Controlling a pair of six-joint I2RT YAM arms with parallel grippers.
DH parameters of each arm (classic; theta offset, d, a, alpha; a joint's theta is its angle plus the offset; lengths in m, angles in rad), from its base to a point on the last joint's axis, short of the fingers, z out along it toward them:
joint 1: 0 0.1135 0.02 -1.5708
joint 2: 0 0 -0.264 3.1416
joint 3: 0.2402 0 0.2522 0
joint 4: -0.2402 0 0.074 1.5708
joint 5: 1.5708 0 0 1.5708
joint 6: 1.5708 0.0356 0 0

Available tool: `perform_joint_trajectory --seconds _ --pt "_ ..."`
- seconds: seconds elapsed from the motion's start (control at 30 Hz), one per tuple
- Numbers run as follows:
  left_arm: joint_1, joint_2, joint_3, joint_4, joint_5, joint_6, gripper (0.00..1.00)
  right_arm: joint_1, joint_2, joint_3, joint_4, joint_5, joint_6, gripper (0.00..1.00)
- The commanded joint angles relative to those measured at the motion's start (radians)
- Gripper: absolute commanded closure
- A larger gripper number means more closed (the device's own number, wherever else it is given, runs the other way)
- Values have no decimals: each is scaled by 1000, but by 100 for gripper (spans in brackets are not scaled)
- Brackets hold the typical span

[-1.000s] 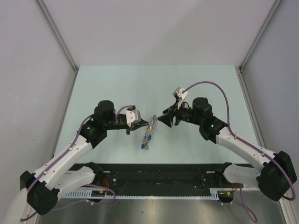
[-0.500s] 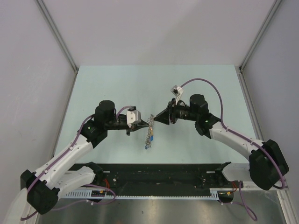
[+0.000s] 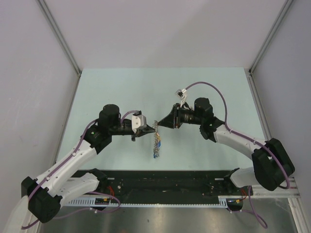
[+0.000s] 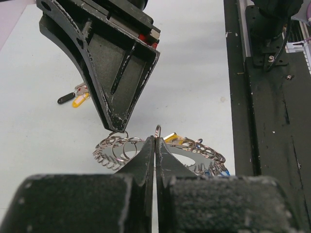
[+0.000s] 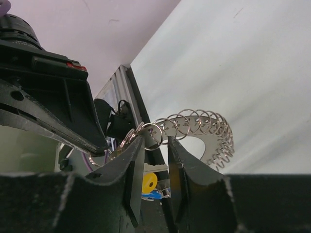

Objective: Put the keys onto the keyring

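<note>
The keyring, a flat grey ring fringed with small silver split rings, is held off the table. My left gripper is shut on its near rim. In the top view the keyring hangs edge-on between both grippers, with keys dangling below it. A yellow key and a blue one hang under the ring. My right gripper stands at the keyring's rim, jaws a little apart around one small split ring. Two loose keys, black and yellow, lie on the table.
The pale green table is walled on three sides by grey panels. A black rail runs along the near edge by the arm bases. The right gripper's fingers fill the upper left of the left wrist view.
The right arm has swung left until its fingertips reach the keyring, and its jaws have narrowed. The left gripper has stayed shut on the ring, which now hangs more edge-on.
</note>
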Motion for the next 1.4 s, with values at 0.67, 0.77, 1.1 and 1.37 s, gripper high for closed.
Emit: perform_joint_trajectory --seconds 0.67,0.77,1.1,1.37 --pt "6 -16 36 3 16 34 87 -8 -21 57 42 -51 -17 100" --pt "4 -25 38 -3 15 34 84 -8 -59 88 -57 -27 -131 100" --pt "17 -51 28 30 -34 -21 53 -5 -165 163 -236 -51 -475 100" --pt "31 -22 19 141 29 -160 51 -2 -200 175 -305 -123 -657 100"
